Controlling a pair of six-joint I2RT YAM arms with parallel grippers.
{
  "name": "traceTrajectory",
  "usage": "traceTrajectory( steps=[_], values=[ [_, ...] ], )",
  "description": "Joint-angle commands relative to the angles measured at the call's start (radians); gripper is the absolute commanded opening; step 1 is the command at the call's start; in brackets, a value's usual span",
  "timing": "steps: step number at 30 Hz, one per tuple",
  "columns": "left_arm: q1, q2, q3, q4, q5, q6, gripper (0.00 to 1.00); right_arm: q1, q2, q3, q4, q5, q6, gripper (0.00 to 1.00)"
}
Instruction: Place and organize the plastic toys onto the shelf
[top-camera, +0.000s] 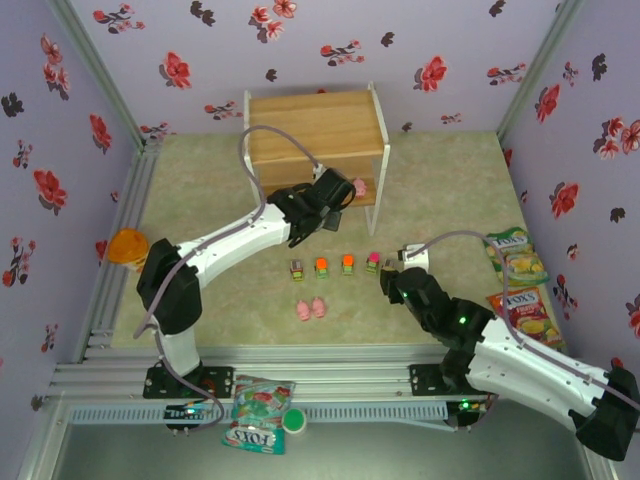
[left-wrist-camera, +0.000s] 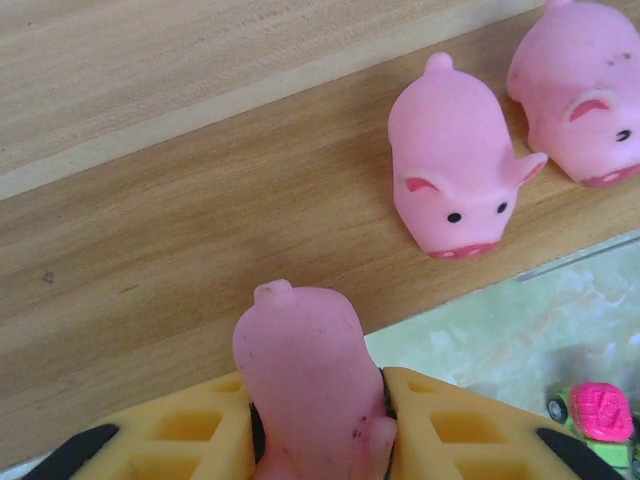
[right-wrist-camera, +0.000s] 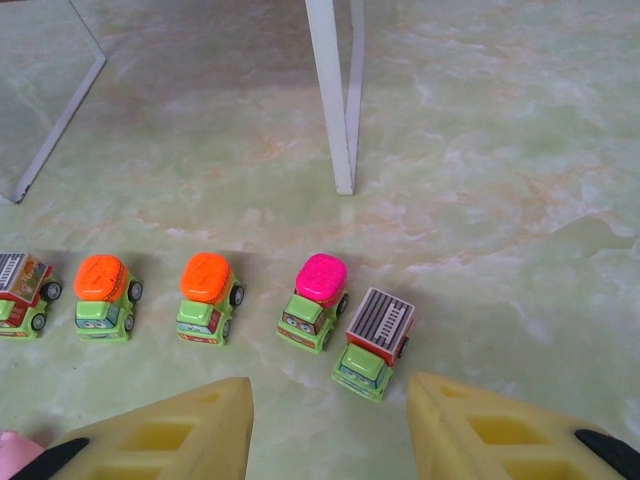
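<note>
The left gripper (left-wrist-camera: 318, 400) is clenched on a pink pig (left-wrist-camera: 300, 345), with its yellow fingers (left-wrist-camera: 170, 435) pressed to both flanks. This pig is smooth rounded plastic with a few dark specks, and its stubby tail points toward the shelf (top-camera: 315, 130). It sits at the front edge of the lower board (left-wrist-camera: 150, 250); whether it rests on the wood I cannot tell. Two more pigs (left-wrist-camera: 455, 170) stand side by side on that board to its right, snouts toward the edge, with dot eyes and darker pink ears. The right gripper (right-wrist-camera: 330, 420) is released, with nothing between its jaws. Just beyond it, five cars (right-wrist-camera: 208, 297) line up on the green mat (right-wrist-camera: 500, 200) in front of the shelf. All have green bodies; two have orange tops, one pink, two grey. The grey-topped car (right-wrist-camera: 373, 342) nearest the gap sits slightly out of line.
</note>
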Motion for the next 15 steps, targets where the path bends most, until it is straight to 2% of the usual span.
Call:
traceTrajectory(
  steps=[1, 15],
  values=[
    [0.013, 0.027, 0.042, 0.033, -0.041, 0.032, 0.34, -0.007, 0.0, -0.013, 0.017, -0.009, -0.019, 0.46],
    [0.013, 0.02, 0.039, 0.085, -0.073, 0.055, 0.34, -0.007, 0.021, -0.01, 0.024, -0.02, -0.024, 0.46]
  ],
)
